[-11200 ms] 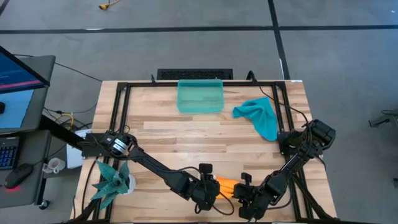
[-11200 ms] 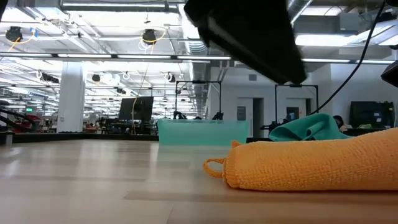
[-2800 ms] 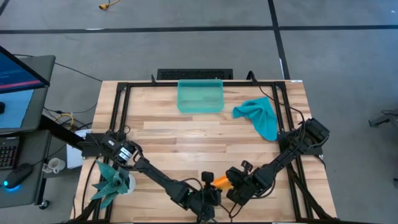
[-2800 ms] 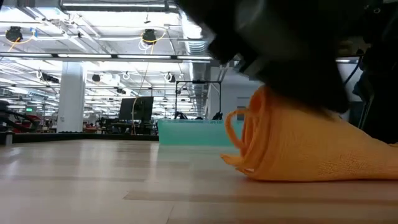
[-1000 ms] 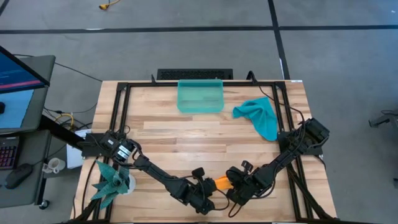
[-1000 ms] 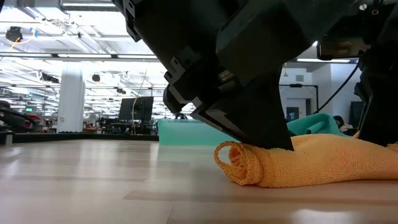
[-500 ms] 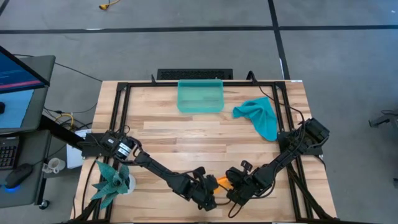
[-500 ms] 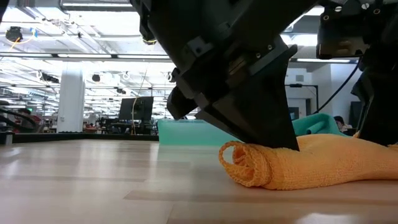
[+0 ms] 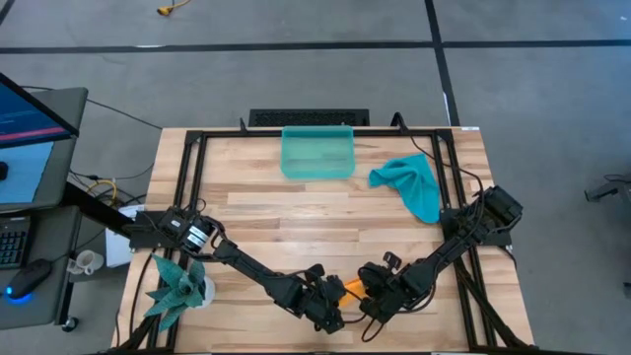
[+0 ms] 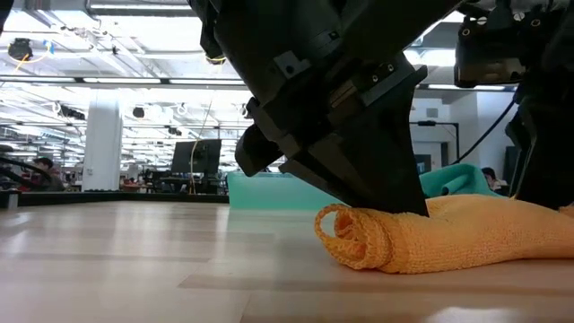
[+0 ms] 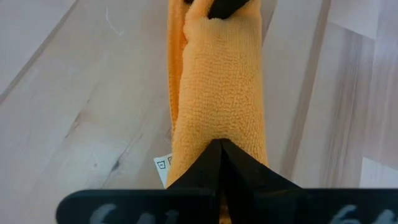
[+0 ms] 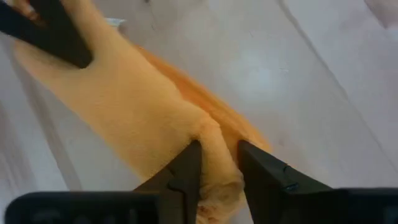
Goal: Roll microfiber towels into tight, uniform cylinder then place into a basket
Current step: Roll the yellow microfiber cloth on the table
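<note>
We have the orange towel (image 10: 430,235) rolled up near the table's front edge, well apart from the basket (image 9: 317,152). Our left gripper (image 11: 221,144) presses on it, fingers together. Our right gripper (image 12: 217,149) straddles its other end, fingers partly apart

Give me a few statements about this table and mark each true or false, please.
1. The orange towel lies rolled on the table. True.
2. The teal towel is in the basket. False: it lies crumpled beside it.
3. The left hand is shut, pressing on the orange towel. True.
4. The right hand is far from the orange towel. False: its fingers straddle one end.
5. The basket holds a towel. False: none shows in it.
</note>
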